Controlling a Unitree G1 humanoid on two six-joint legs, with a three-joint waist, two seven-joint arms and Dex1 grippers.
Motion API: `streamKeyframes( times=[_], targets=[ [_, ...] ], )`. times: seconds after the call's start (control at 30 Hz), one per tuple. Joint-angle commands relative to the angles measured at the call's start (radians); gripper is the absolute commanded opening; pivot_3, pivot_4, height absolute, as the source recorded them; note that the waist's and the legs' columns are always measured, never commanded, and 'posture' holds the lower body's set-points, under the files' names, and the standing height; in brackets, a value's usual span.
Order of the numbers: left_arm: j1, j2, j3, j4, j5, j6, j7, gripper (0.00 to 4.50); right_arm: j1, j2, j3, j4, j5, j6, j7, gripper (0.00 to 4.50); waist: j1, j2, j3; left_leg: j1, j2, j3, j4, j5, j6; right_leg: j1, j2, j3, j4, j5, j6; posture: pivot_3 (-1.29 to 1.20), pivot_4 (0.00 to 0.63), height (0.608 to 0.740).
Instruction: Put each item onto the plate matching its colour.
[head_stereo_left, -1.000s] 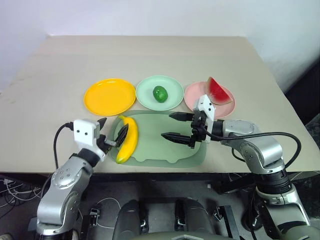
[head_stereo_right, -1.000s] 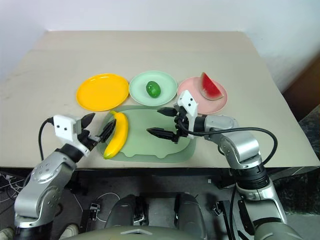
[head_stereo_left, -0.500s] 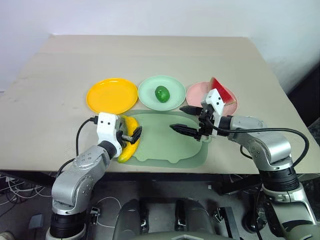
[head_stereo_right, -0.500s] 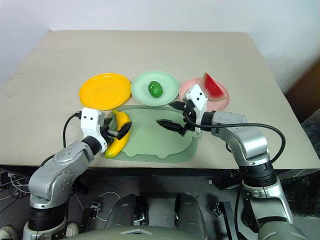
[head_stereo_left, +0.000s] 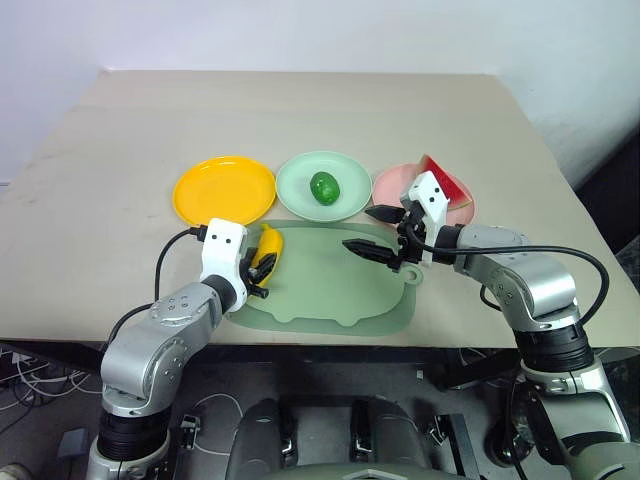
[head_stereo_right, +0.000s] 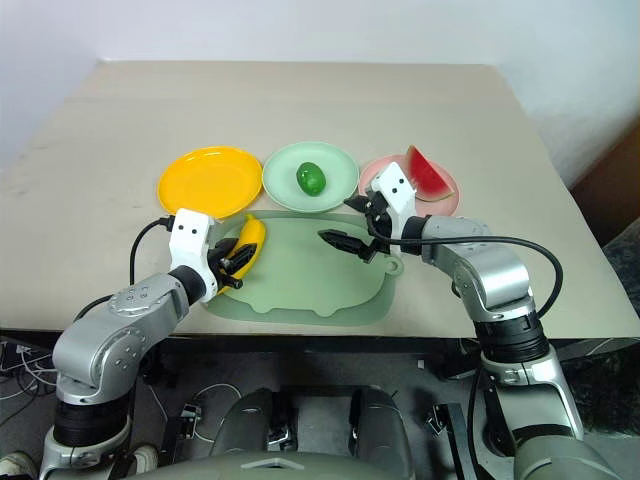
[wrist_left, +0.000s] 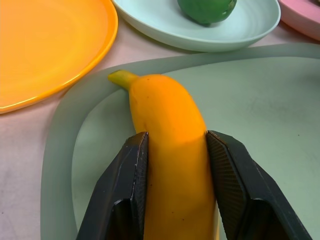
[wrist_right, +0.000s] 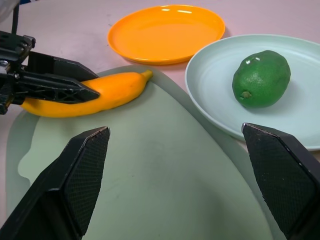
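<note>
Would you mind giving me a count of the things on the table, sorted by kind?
Toy foods: 3, banana, lime, watermelon wedge
Round plates: 3, orange-yellow plate, mint green plate, pink plate
Flat trays: 1, pale green tray
Total: 7

Bright, even overhead light; soft short shadows under plates, small glare spots on lime (wrist_right: 261, 78) & orange-yellow plate (wrist_right: 166, 33); wrist views' near fingers slightly soft

No readable text, labels, brands or numbers appear anywhere.
</note>
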Motion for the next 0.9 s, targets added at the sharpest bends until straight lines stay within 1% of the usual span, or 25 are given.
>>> streamKeyframes(
  times=[0.03, 0.17, 0.3, 0.33, 0.5, 0.57, 0.8, 0.9],
  targets=[
    [-0.015, 0.017, 0.054, -0.046, -0.058, 0.015, -0.054, 1.48, -0.033, 0.009, -0.01, 0.007, -0.002, -0.031, 0.004, 4.5, 0.0, 0.0, 0.0, 0.0, 0.0, 0.0, 0.0, 0.0, 0.0, 0.0, 0.0, 0.0, 0.0, 0.0, 0.0, 0.0, 0.15, 0.695],
    [-0.03, 0.025, 0.069, -0.022, -0.068, 0.065, -0.052, 1.48, -0.042, 0.02, 0.001, 0.023, -0.007, -0.035, 0.005, 4.5, 0.001, 0.0, 0.0, 0.0, 0.0, 0.0, 0.0, 0.0, 0.0, 0.0, 0.0, 0.0, 0.0, 0.0, 0.0, 0.0, 0.15, 0.695],
    [-0.042, 0.04, 0.035, 0.014, 0.001, 0.149, 0.018, 1.48, -0.037, 0.021, 0.015, 0.026, -0.023, -0.038, 0.011, 4.5, 0.001, 0.0, 0.0, 0.0, 0.0, 0.0, 0.0, 0.0, 0.0, 0.0, 0.0, 0.0, 0.0, 0.0, 0.0, 0.0, 0.15, 0.695],
    [-0.045, 0.034, 0.038, 0.01, -0.002, 0.149, 0.018, 1.48, -0.037, 0.02, 0.015, 0.029, -0.025, -0.039, 0.01, 4.5, 0.0, 0.0, 0.0, 0.0, 0.0, 0.0, 0.0, 0.0, 0.0, 0.0, 0.0, 0.0, 0.0, 0.0, 0.0, 0.0, 0.15, 0.695],
    [-0.088, 0.003, 0.092, -0.067, -0.027, 0.015, -0.01, 1.48, -0.038, 0.019, 0.008, 0.041, -0.027, -0.039, 0.008, 4.5, 0.0, 0.0, 0.0, 0.0, 0.0, 0.0, 0.0, 0.0, 0.0, 0.0, 0.0, 0.0, 0.0, 0.0, 0.0, 0.0, 0.15, 0.695],
    [-0.094, 0.029, 0.073, -0.082, 0.016, -0.081, -0.031, 1.48, -0.039, 0.021, 0.007, 0.038, -0.026, -0.035, 0.008, 4.5, 0.0, 0.0, 0.0, 0.0, 0.0, 0.0, 0.0, 0.0, 0.0, 0.0, 0.0, 0.0, 0.0, 0.0, 0.0, 0.0, 0.15, 0.695],
    [-0.167, -0.005, 0.085, -0.027, 0.024, -0.139, -0.007, 1.48, -0.047, 0.025, 0.007, 0.034, -0.025, -0.031, 0.009, 4.5, 0.0, 0.0, 0.0, 0.0, 0.0, 0.0, 0.0, 0.0, 0.0, 0.0, 0.0, 0.0, 0.0, 0.0, 0.0, 0.0, 0.15, 0.695],
    [-0.181, -0.013, 0.067, -0.028, 0.01, -0.122, -0.017, 1.48, -0.051, 0.021, 0.007, 0.028, -0.024, -0.028, 0.011, 4.5, 0.0, 0.0, 0.0, 0.0, 0.0, 0.0, 0.0, 0.0, 0.0, 0.0, 0.0, 0.0, 0.0, 0.0, 0.0, 0.0, 0.15, 0.695]
  ],
)
